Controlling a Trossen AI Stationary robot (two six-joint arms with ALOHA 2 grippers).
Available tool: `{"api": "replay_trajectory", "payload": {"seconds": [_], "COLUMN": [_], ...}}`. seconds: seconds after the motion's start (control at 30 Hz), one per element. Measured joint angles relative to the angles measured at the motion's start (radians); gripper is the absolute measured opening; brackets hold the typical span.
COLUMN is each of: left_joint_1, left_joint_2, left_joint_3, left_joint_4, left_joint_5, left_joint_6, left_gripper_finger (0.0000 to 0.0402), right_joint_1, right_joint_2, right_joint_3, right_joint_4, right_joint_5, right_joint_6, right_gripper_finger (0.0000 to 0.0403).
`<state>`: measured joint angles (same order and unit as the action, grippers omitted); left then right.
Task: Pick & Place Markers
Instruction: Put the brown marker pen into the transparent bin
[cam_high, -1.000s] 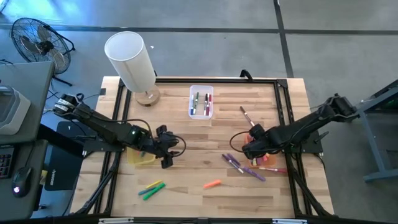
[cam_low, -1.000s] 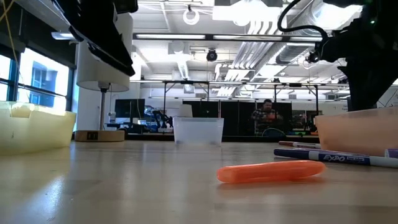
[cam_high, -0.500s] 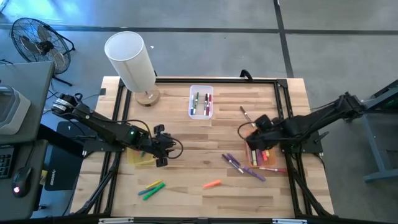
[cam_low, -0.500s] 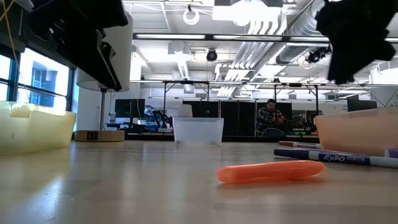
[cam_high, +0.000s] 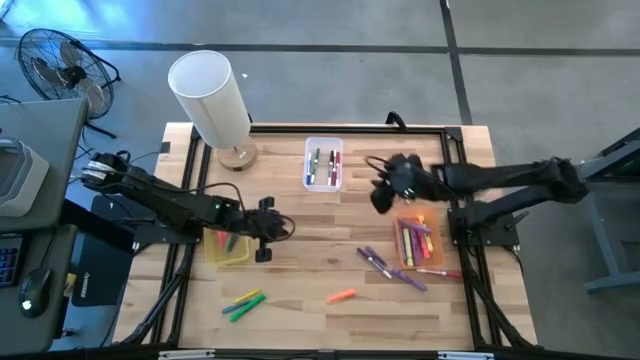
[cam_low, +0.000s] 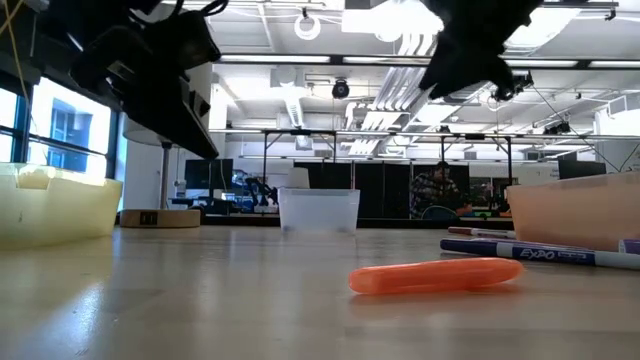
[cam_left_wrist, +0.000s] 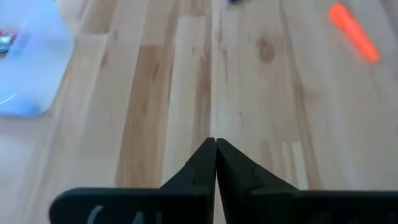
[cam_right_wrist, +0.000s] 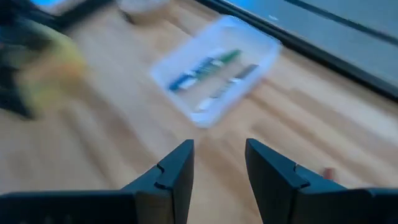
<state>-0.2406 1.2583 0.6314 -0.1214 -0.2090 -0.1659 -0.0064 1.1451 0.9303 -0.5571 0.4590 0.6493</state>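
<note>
Loose markers lie on the wooden table: a green, blue and yellow group, an orange one, and purple ones with a pink one near the orange bin. More markers lie in that bin, in the clear bin and in the yellow bin. My left gripper is shut and empty just right of the yellow bin, above bare wood. My right gripper hangs open and empty above the table, between the clear bin and the orange bin.
A white lamp on a wooden foot stands at the far left corner. A black frame rail runs along the table's sides. A dark marker lies before the orange bin in the low view. Bare wood spans the table's middle.
My right gripper has risen from over the orange bin and swung toward the far edge and the left, tipping up and staying open; the bin's markers now show. My left gripper has sunk a little beside the yellow bin and its fingers have come together.
</note>
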Motion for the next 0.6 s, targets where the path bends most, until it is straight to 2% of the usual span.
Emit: {"api": "replay_trajectory", "payload": {"seconds": [0.13, 0.3, 0.43, 0.6], "left_joint_1": [0.022, 0.031, 0.031, 0.031], "left_joint_2": [-0.067, -0.21, -0.344, -0.456], "left_joint_3": [-0.066, -0.143, -0.197, -0.231], "left_joint_4": [0.09, 0.187, 0.224, 0.214], "left_joint_5": [0.018, 0.012, 0.019, 0.056], "left_joint_6": [0.0, -0.022, -0.043, -0.067], "left_gripper_finger": [0.0006, 0.0002, 0.0001, 0.0001], "right_joint_1": [-0.12, -0.249, -0.319, -0.398], "right_joint_2": [0.158, 0.35, 0.467, 0.51], "right_joint_3": [0.155, 0.29, 0.303, 0.227], "right_joint_4": [-0.2, -0.434, -0.528, -0.517], "right_joint_5": [-0.022, -0.104, -0.178, -0.213], "right_joint_6": [-0.078, -0.133, -0.188, -0.247], "right_gripper_finger": [0.0133, 0.0134, 0.0134, 0.0134]}}
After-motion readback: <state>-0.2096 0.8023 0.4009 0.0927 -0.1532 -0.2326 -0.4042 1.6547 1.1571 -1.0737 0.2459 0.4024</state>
